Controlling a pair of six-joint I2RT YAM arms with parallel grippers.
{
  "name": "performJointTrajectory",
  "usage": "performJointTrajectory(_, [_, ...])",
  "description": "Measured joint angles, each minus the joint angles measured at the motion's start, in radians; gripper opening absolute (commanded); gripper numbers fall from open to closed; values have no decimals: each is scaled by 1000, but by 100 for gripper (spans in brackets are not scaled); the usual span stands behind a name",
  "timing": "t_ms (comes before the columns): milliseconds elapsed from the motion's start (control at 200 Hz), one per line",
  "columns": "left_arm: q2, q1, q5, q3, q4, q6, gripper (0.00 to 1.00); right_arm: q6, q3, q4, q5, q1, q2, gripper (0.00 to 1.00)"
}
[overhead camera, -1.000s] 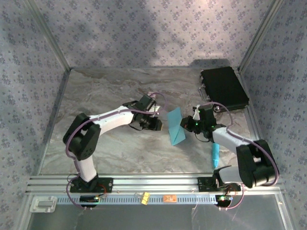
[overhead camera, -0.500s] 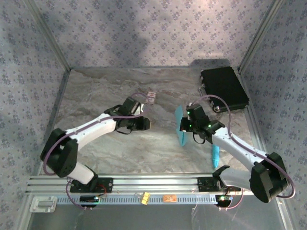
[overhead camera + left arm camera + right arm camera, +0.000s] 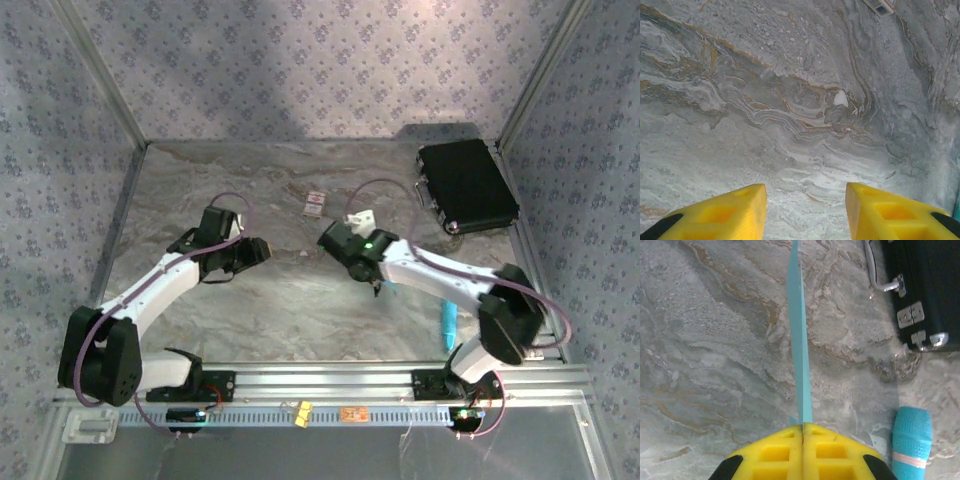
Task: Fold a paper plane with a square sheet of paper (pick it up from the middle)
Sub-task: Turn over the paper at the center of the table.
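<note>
The right gripper [image 3: 803, 427] is clamped on the paper [image 3: 799, 340], held edge-on above the table [image 3: 700, 340]. The left gripper [image 3: 805, 205] gapes empty. The paper looks light, limp and easily crumpled, and is possibly folded, so pinch it near a crease.

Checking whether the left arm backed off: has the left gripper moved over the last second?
Yes. In the top view the left gripper has moved left, farther from the black case at the table's far right.
</note>
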Motion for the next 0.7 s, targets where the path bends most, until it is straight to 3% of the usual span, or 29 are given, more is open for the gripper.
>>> performJointTrajectory(245, [2, 82, -45, 0, 3, -42, 46, 3, 117, -21, -32, 99, 228, 5])
performJointTrajectory(515, [45, 102, -58, 0, 1, -57, 46, -9, 164, 90, -220, 103, 282, 11])
performJointTrajectory(580, [63, 102, -58, 0, 2, -60, 46, -8, 169, 134, -290, 91, 282, 15])
performJointTrajectory(700, [87, 102, -47, 5, 3, -61, 47, 1, 168, 208, -425, 48, 282, 33])
